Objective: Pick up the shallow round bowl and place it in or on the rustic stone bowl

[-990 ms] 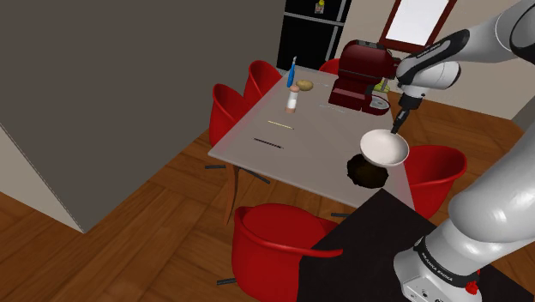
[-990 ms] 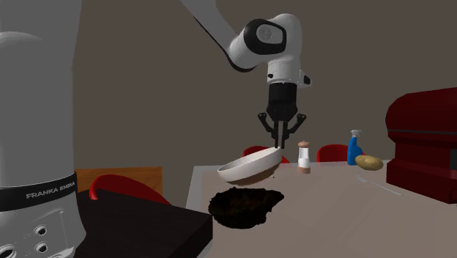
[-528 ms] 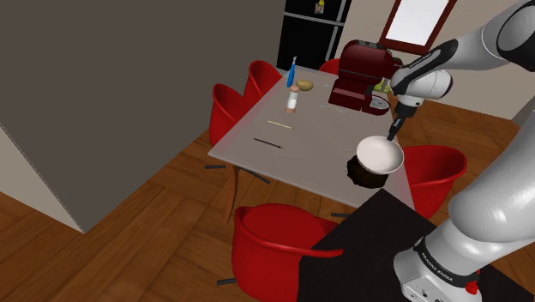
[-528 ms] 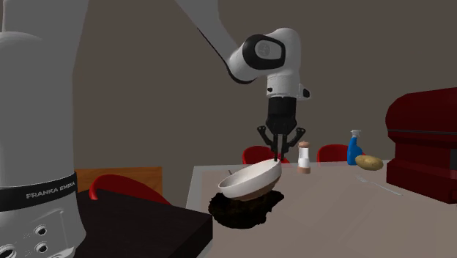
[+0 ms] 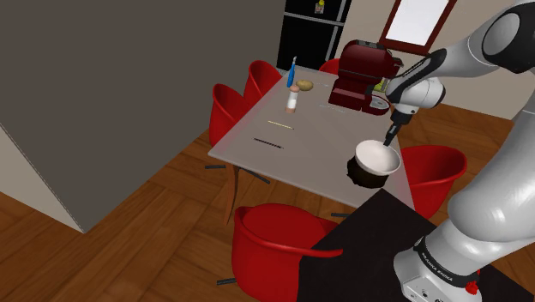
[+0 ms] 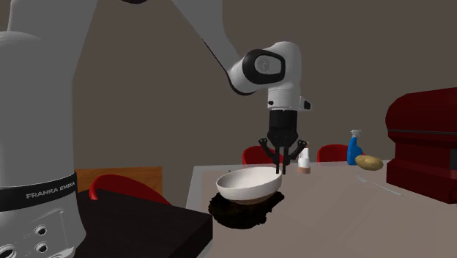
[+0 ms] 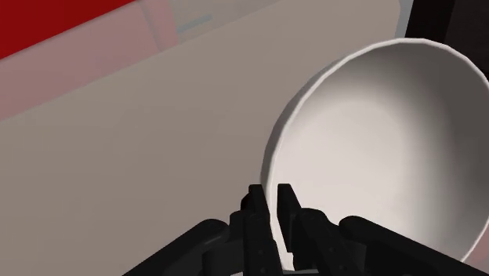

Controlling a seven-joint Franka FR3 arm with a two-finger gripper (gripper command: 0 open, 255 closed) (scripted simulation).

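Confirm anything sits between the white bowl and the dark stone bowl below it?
Nothing visible. The gripper clasps the white bowl by its rim, directly over the dark stone bowl, apparently touching it.

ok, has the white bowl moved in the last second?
Yes. The white bowl has dropped and levelled: it hung tilted above the dark rough bowl, now it sits in its mouth.

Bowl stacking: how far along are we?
Done: white bowl is over the dark stone bowl, seemingly nested in its top. In hand: claw shut on the white bowl's rim. Left: open the claw and back away.
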